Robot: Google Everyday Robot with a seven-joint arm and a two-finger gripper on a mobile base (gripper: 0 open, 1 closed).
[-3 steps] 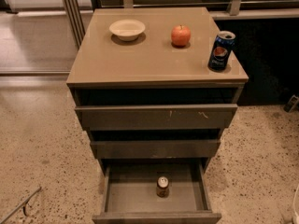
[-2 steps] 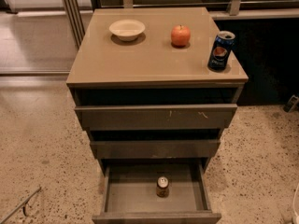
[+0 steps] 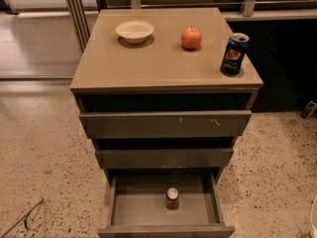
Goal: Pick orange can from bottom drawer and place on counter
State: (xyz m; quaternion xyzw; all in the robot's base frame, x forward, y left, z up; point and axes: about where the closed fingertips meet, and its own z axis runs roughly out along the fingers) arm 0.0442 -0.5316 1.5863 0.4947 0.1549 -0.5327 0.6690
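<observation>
Nothing had shifted since a second before: same scene, everything parked. Orange can (image 3: 172,198) stood upright in the middle of the open bottom drawer (image 3: 138,209), clear of its walls, and the two upper drawers were pushed in. Up on the counter (image 3: 148,66) sat a bowl (image 3: 134,31), an apple (image 3: 191,37) and a blue Pepsi can (image 3: 234,53). The tool was out of view, so I could not tell its opening or whether it held anything. By my read the reach had not begun. Next came a drop into the drawer from above, straddling the can, with the front of the counter free for the set-down.
</observation>
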